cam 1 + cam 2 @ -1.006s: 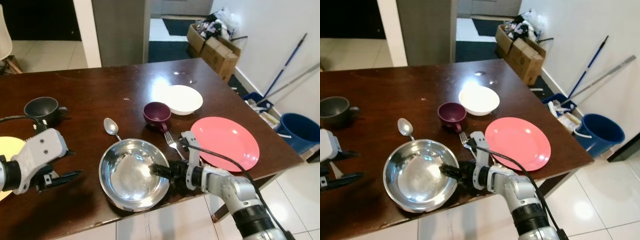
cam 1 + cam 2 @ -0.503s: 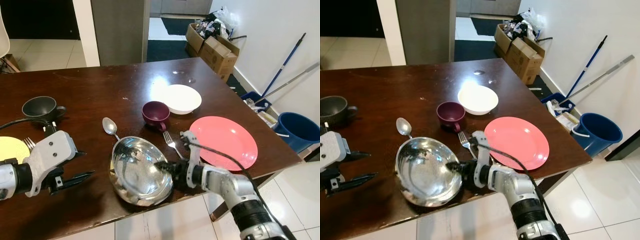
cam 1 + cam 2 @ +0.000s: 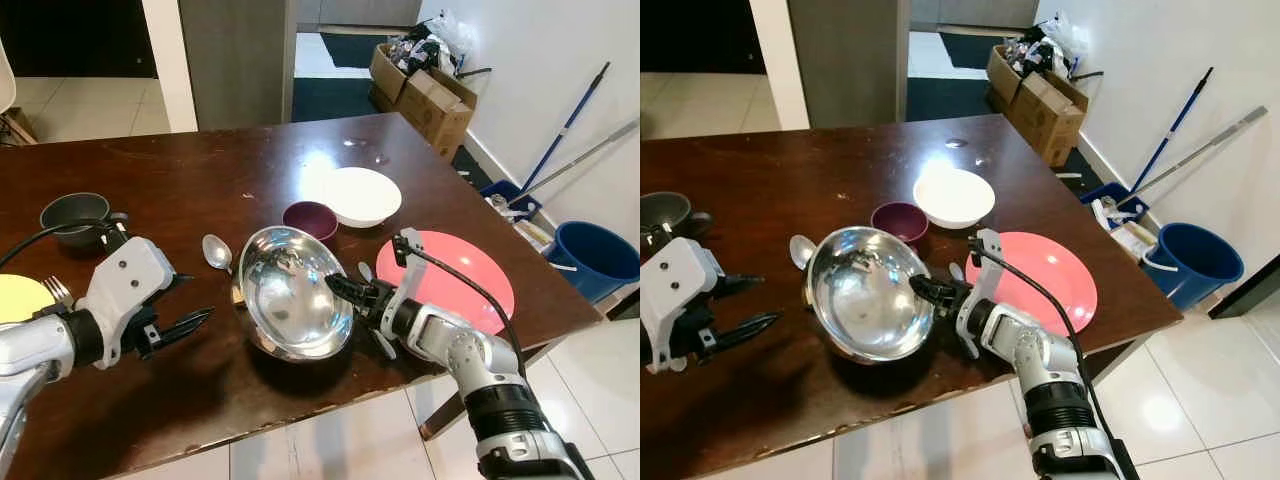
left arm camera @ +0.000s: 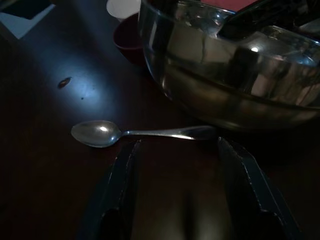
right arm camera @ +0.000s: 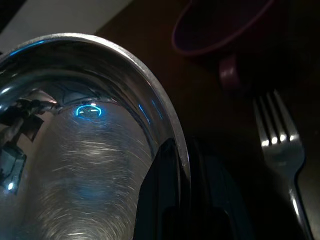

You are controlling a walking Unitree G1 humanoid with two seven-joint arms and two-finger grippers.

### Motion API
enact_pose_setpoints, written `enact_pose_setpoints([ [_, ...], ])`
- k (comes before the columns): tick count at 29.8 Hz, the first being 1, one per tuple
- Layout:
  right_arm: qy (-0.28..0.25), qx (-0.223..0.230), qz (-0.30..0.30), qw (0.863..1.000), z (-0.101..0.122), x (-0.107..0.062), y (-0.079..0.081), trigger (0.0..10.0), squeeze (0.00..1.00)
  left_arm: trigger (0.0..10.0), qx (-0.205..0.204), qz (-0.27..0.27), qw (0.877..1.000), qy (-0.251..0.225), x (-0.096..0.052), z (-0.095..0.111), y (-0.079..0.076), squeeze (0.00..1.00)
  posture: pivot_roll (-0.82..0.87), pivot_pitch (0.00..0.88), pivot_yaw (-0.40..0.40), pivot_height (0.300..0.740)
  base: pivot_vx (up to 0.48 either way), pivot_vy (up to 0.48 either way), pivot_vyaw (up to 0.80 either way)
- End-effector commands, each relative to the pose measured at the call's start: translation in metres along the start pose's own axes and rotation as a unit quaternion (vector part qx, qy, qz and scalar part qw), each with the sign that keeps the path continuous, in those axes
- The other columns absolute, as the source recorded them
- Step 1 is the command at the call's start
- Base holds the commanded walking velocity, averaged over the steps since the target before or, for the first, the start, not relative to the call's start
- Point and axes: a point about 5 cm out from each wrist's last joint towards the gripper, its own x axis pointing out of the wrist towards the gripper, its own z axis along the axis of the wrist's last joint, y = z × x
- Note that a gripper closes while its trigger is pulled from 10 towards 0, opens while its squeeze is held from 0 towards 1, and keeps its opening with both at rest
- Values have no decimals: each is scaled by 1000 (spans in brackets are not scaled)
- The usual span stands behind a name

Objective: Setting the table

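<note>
Bowl: steel bowl (image 3: 292, 292) is held tilted above the dark wooden table (image 3: 200, 180), its open side turned toward the robot's right and its far edge raised; its shadow is cast on the wood beneath it.
Right gripper: right gripper (image 3: 338, 287) is seen at the bowl's right rim, clenched on it; in the right wrist view one black finger is seen inside the rim and one outside, the metal edge pinched between them.
Left gripper: left gripper (image 3: 188, 322) is held just over the table to the left of the bowl, its two fingers spread apart with nothing between them; in the left wrist view they are pointed at the spoon and the bowl's underside.
Spoon: spoon (image 4: 135, 133) is laid flat on the table just beside the bowl, its handle end reaching the bowl's shadow.
Fork: silver fork (image 5: 280, 150) is laid on the table near the purple cup, tines toward it.
Purple cup: purple cup (image 3: 311, 217) is set just behind the bowl, between it and the white bowl (image 3: 357, 195).
Pink plate: pink plate (image 3: 455, 280) is placed at the table's right edge, partly covered by the right arm.
Grey cup: grey cup (image 3: 74, 214) is set at the far left, with a yellow plate (image 3: 20, 297) and a second fork (image 3: 58, 291) nearer the left arm.
Floor: blue bucket (image 3: 594, 262) and cardboard boxes (image 3: 425, 90) are seen by the wall on the right.
</note>
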Motion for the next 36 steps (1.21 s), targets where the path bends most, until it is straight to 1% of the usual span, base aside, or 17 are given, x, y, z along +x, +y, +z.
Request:
enact_pose_setpoints([
  [1, -33, -27, -7, 999, 13, -2, 0, 0, 0, 10000, -8, 11, 1000, 10, 3, -3, 1, 0, 30, 68, -5, 740, 0, 0, 0],
  [2, -47, -35, -7, 998, 17, -2, 1, 0, 0, 10000, -10, 19, 1000, 9, 5, -3, 2, 0, 30, 68, -4, 740, 0, 0, 0],
  [3, -83, -38, -14, 996, 25, -3, 2, 0, 0, 10000, -13, 57, 998, 4, 11, -2, 6, 0, 30, 66, 1, 740, 0, 0, 0],
  [4, -83, -38, -14, 996, 25, -3, 2, 0, 0, 10000, -13, 57, 998, 4, 11, -2, 6, 0, 30, 66, 1, 740, 0, 0, 0],
  [6, -150, -22, -19, 988, 40, -7, 7, 0, 0, 10000, -38, 133, 990, -11, 21, -2, 15, 0, 30, 65, 10, 740, 0, 0, 0],
  [7, -150, -22, -19, 988, 40, -7, 7, 0, 0, 10000, -38, 133, 990, -11, 21, -2, 15, 0, 30, 65, 10, 740, 0, 0, 0],
  [10, -215, -41, -4, 976, 58, -14, 26, 0, 0, 10000, -84, 186, 978, -36, 29, 2, 19, 0, 26, 61, 22, 740, 0, 0, 0],
  [11, -235, -69, 1, 969, 64, -17, 38, 3725, 0, 10000, -104, 203, 973, -45, 32, 3, 19, 0, 19, 58, 33, 740, 0, 0, 0],
  [12, -241, -89, 0, 967, 66, -18, 42, 3725, 0, 10000, -112, 210, 970, -46, 33, 3, 19, 0, 19, 58, 33, 740, 0, 0, 0],
  [13, -246, -99, 1, 964, 67, -18, 45, 4863, 0, 10000, -118, 215, 968, -48, 34, 2, 19, 0, 19, 58, 33, 740, 0, 0, 0],
  [14, -258, -102, -1, 961, 69, -20, 49, 10000, 0, 10000, -118, 218, 967, -49, 37, 3, 18, 0, 9, 55, 40, 740, 0, 0, 0],
  [16, -282, -122, -13, 951, 71, -23, 58, 10000, 0, 10000, -124, 225, 965, -49, 46, 2, 12, 0, 0, 49, 47, 740, 0, 0, 0],
  [22, -296, -157, -52, 941, 64, -31, 58, 10000, 0, 10000, -137, 223, 964, -48, 61, 3, -2, 0, -11, 45, 54, 740, 0, 0, 0],
  [26, -294, -167, -78, 938, 56, -34, 56, 10000, 0, 10000, -137, 219, 965, -46, 66, 3, -7, 0, -17, 42, 57, 740, 0, 0, 0],
  [28, -292, -164, -87, 938, 53, -35, 53, 10000, 0, 10000, -137, 219, 965, -45, 67, 3, -8, 0, -15, 40, 54, 740, 0, 0, 0],
  [30, -292, -117, -111, 943, 47, -37, 46, 10000, 0, 10000, -129, 221, 966, -43, 67, 3, -7, 0, -14, 37, 53, 740, 0, 0, 0],
  [36, -289, -113, -148, 939, 43, -41, 33, 10000, 0, 10000, -127, 214, 968, -34, 63, -3, -6, 0, -8, 33, 57, 740, 0, 0, 0],
])
